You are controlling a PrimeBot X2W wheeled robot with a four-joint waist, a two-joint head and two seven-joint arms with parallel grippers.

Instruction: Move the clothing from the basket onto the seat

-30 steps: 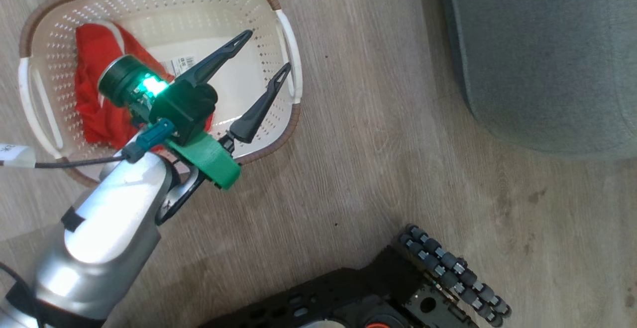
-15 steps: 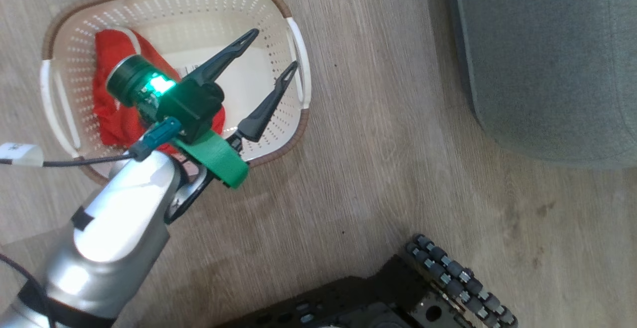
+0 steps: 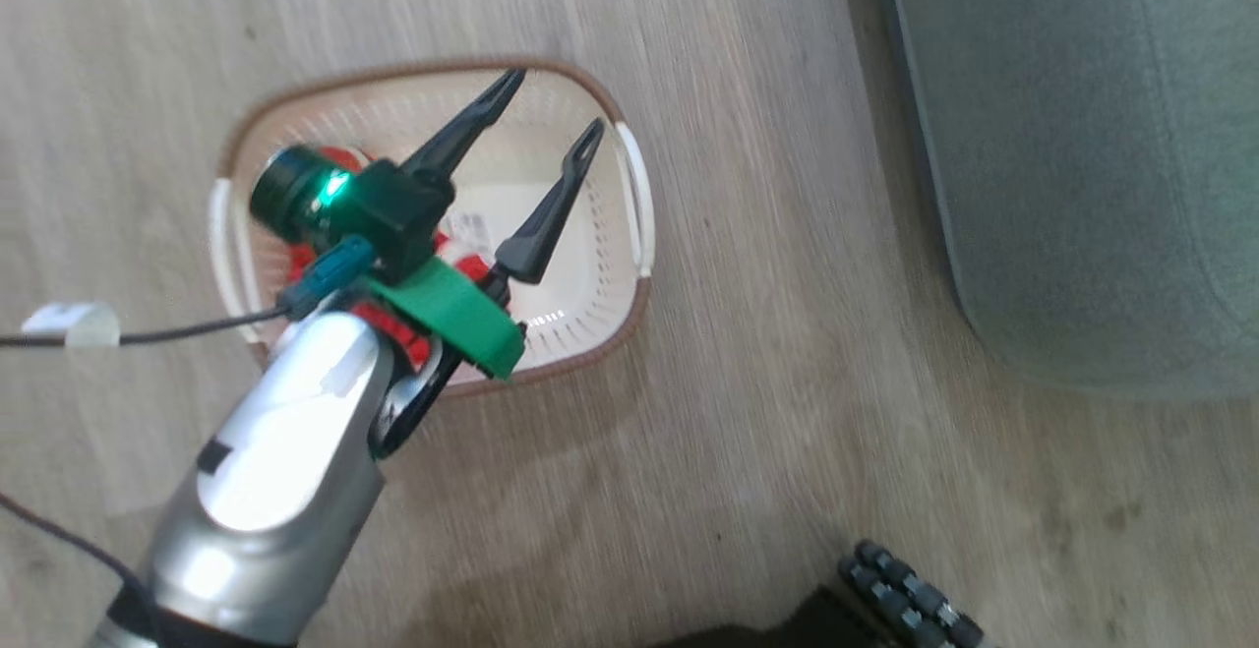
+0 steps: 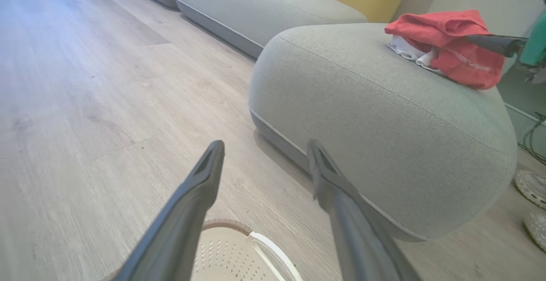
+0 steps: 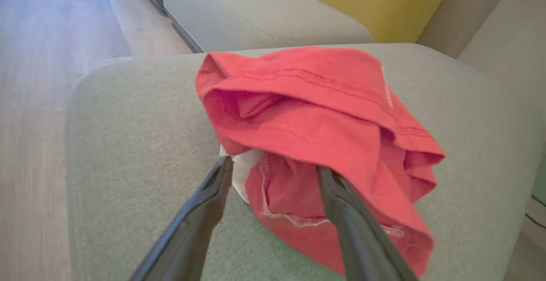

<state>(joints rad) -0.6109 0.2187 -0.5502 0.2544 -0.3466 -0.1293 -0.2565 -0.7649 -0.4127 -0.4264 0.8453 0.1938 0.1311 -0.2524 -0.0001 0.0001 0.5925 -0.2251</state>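
Clothing [image 5: 315,114] of thin bright red cloth with white stitching and a white part lies bunched on the seat [image 5: 140,144], in the centre of the right wrist view; it looks light, limp and floppy, unlikely to slip yet apt to sag, drag or catch on a tip; the right jaws stand wide apart at its near edge, clamping nothing, though a fold drapes over the tip of one of the fingers [image 5: 337,195]; more red clothing [image 3: 398,338] sits in the basket [image 3: 590,284], left of centre in the head view, mostly hidden under the left arm; the left jaws hang wide and empty above it; the best hold is probably a raised fold or thick bunch near the middle of the heap, pinched deep so that the whole piece lifts together; a hem alone would likely let it trail; a label sticker [image 3: 472,225] on the basket floor is too blurred to read; no brand shows on the fabric.
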